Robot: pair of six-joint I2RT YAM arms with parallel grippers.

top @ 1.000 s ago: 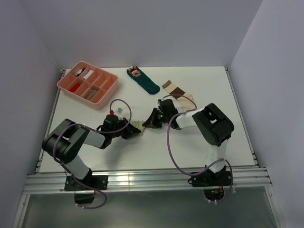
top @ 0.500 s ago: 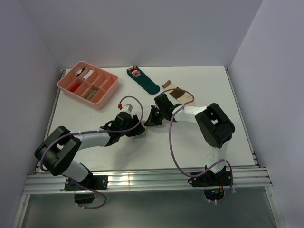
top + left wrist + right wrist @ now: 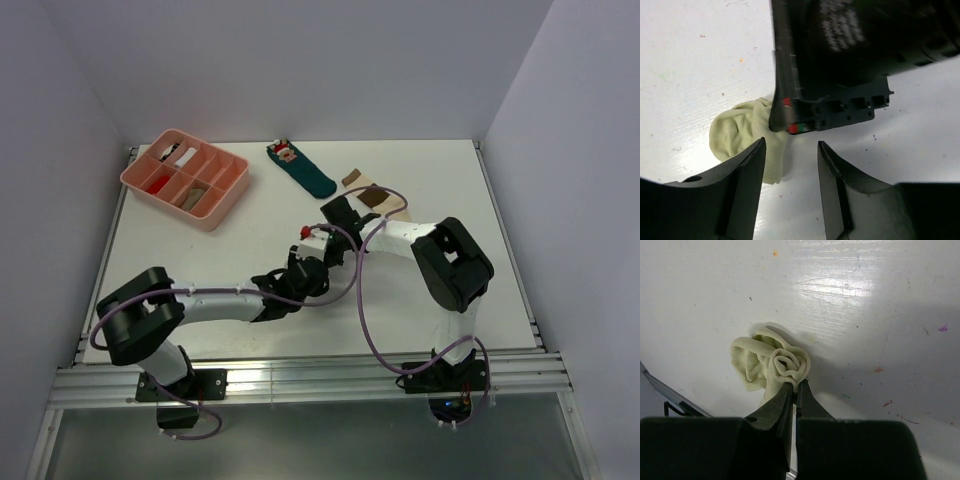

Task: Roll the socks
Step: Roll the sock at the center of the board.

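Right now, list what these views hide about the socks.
Top view: the pale sock is hidden under both wrists.
Top view: the banded sock is partly covered by the right arm.
Left wrist view: the right gripper's black body hides the pale sock's far side.
Top view: the pink tray's contents are too small.

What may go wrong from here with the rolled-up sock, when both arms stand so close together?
1. The right gripper, jaws shut, pinches only the near edge of the pale sock. Its coil looks loose, so a pull might unroll it or let it slip out.
2. The left gripper, jaws open, hangs right beside the right one's body, with the sock partly hidden beneath. Moving in might knock the two together.
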